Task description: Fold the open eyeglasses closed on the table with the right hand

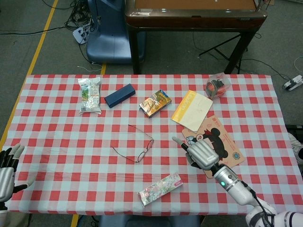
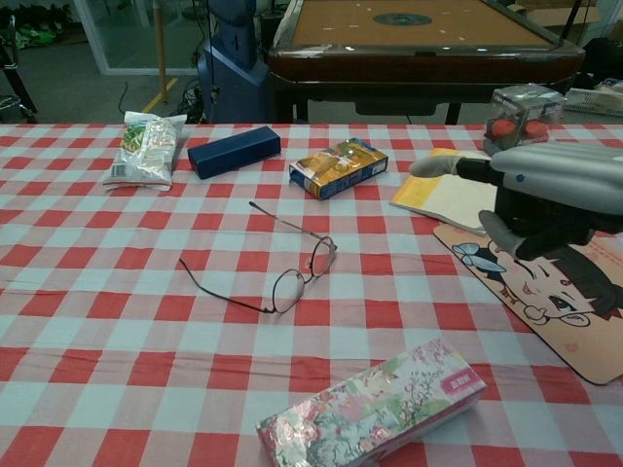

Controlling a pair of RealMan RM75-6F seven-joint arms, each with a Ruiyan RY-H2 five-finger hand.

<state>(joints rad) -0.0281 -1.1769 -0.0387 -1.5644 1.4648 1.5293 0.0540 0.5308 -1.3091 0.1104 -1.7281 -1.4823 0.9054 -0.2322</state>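
The thin wire-framed eyeglasses [image 1: 137,146] [image 2: 288,269] lie open on the checked tablecloth near the table's middle, both temples spread out. My right hand [image 1: 201,152] [image 2: 545,195] hovers to the right of them, over the left edge of the cartoon mouse pad [image 1: 222,142], only the index finger extended toward the glasses and holding nothing. A clear gap separates it from the frames. My left hand [image 1: 5,170] rests off the table's front left corner, fingers apart and empty.
A floral tissue pack [image 1: 160,188] lies in front of the glasses. Behind them are a dark blue glasses case [image 1: 120,95], an orange box [image 1: 155,102], a yellow booklet [image 1: 191,110], a snack bag [image 1: 90,94] and a wrapped item [image 1: 217,86].
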